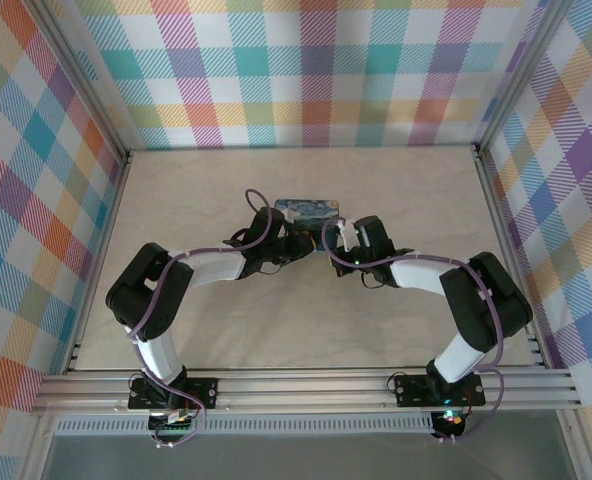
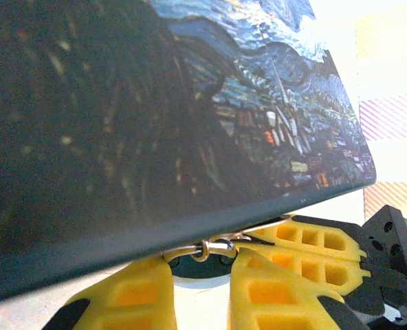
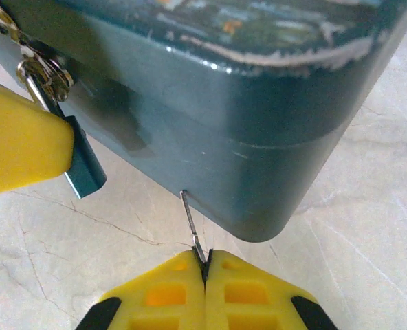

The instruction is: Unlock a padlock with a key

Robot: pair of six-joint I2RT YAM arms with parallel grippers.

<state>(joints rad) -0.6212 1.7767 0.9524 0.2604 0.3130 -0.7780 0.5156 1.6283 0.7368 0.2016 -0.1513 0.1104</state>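
The tiny teal-bodied padlock point(image 3: 85, 170) hangs tilted by its silvery shackle point(image 3: 35, 86) from the dark blue painted tin point(image 3: 210, 124), the slim dark metal key point(image 3: 192, 221) nearly upright nearby, tip at the tin's lower edge.

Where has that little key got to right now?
In the right wrist view, the key is pinched in the right gripper, its tip up by the painted tin's bottom edge, a little apart from the padlock.

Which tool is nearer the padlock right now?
Left. The left tool grips the padlock hanging on the tin; the right tool, pinching the key, sits apart near the tin's corner.
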